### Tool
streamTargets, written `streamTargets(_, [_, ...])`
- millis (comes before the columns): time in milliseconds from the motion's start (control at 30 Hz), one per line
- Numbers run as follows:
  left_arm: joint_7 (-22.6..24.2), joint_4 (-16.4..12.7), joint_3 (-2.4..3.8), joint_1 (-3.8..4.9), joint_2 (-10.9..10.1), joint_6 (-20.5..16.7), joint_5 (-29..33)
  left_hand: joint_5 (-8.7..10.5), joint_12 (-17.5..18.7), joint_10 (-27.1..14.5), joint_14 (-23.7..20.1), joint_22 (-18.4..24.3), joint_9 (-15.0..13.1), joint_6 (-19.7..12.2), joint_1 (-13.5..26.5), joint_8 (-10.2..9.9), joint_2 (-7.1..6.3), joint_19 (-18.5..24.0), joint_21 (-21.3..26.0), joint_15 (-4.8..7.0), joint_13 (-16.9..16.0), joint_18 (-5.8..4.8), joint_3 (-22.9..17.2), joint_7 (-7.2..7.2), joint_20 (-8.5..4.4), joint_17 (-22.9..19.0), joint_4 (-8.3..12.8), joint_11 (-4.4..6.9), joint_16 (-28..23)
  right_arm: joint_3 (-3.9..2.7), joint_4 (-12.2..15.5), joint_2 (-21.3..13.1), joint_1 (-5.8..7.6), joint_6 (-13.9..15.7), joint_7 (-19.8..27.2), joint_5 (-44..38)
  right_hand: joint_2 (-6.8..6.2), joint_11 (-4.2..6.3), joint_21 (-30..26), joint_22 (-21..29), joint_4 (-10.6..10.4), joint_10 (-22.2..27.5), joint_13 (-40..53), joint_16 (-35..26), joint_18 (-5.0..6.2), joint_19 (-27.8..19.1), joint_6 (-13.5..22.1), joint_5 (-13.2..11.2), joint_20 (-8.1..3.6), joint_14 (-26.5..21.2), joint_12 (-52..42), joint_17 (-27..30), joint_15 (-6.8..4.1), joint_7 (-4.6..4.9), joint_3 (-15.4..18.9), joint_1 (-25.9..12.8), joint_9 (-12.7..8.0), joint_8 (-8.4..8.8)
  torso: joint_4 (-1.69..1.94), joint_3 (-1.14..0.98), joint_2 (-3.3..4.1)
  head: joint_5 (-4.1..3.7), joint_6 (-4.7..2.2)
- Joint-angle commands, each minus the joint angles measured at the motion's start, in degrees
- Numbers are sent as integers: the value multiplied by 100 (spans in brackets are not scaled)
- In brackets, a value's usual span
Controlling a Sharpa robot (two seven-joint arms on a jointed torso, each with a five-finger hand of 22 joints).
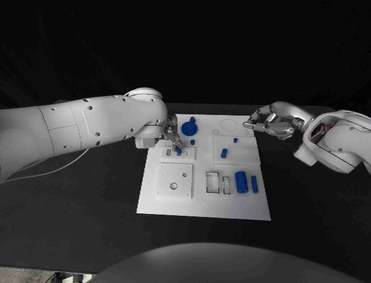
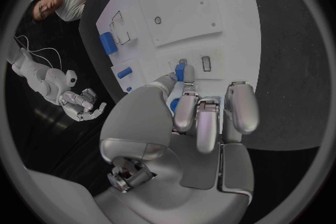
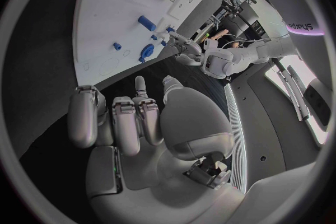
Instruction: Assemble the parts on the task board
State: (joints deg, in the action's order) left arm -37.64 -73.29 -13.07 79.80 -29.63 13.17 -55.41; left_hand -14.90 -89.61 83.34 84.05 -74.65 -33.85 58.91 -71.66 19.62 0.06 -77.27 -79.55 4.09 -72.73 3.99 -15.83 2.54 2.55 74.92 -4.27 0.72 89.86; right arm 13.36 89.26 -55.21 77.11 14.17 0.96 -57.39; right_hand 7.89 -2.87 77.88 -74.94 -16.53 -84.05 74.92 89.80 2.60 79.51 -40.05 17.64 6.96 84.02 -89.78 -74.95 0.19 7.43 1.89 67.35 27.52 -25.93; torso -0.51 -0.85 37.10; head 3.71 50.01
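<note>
Bench (image 1: 75,230): black, wide, carrying the white task board at its middle
Task board (image 1: 202,206): a white plate lying flat, between the two arms; it has raised square plates on its left half and rectangular slots near its right half
Left robot hand (image 1: 170,137): lowered over the far left part of the task board, fingers curled downward together; the left wrist view shows a small blue part (image 2: 180,71) pinched at the fingertips (image 2: 187,74), right over a small slot in the board
Right robot hand (image 1: 269,125): above the bench just beside the far right corner of the task board, fingers curled inward, with nothing seen in them; it touches no part
Blue knob (image 1: 190,126): a rounded blue part standing on the far edge of the board, just beside the left robot hand
Large blue cylinder (image 1: 241,181): lies on the right half of the board, with a slimmer blue bar (image 1: 254,184) beside it
Short blue peg (image 1: 223,153): lies near the board's middle
</note>
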Motion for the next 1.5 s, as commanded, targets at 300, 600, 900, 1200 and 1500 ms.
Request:
streamTargets(300, [29,-55,-3,-10,-39,74,-85,17,-39,666,595,11,-15,-34,-45,-31,-44,32,40,-17,-1727,17,-48,-23,2,1508,5,84,14,0,-3,2,-8,-65,18,-52,-16,-50,-24,-1039,11,-595,1508,20,91,-38,10,-33,-12,598,-22,-1505,27,24,14,55,-8,20,-1,-1,-1,25,-1])
streamTargets(600, [26,-71,-5,-11,-49,77,-123,20,-39,666,595,25,-19,-41,-37,-36,-47,46,55,-18,-1727,21,-70,-20,3,1508,8,82,14,0,-3,-5,-12,-82,-1,-52,-18,-51,-32,-1036,13,-595,1508,20,93,-44,8,-32,-12,598,-22,-1505,27,24,13,60,-8,19,-1,-3,2,31,-1])
streamTargets(900, [24,-67,-5,-15,-31,65,-129,22,-39,666,595,27,-22,-44,-30,-38,-47,49,59,-18,-1727,22,-80,-17,4,1508,6,81,14,0,0,-10,-13,-94,-16,-53,-21,-51,-33,-1036,17,-595,1508,20,93,-45,8,-30,-11,598,-22,-1505,28,24,11,72,-8,19,-2,-2,1,28,-1])
streamTargets(1200, [21,-67,-6,-44,-9,67,-133,273,-39,666,595,17,-50,-49,74,-47,-65,49,77,-24,-1727,22,-125,-10,11,1508,-34,75,14,0,0,-16,-14,-97,-22,-53,-21,-51,-33,-1036,17,-595,1508,20,93,-45,8,-30,-11,598,-22,-1505,28,24,11,72,-8,19,0,-3,1,28,-1])
streamTargets(1500, [15,-60,-6,-55,-15,78,-149,538,-39,666,595,3,-75,-27,308,-60,-87,44,98,-35,-1727,22,-37,6,19,1508,-197,60,14,0,-11,-18,-15,-121,-39,-54,-25,-51,-42,-1033,18,-595,1508,20,95,-52,8,-30,-10,598,-22,-1505,28,24,10,84,-9,20,0,-3,-1,51,-1])
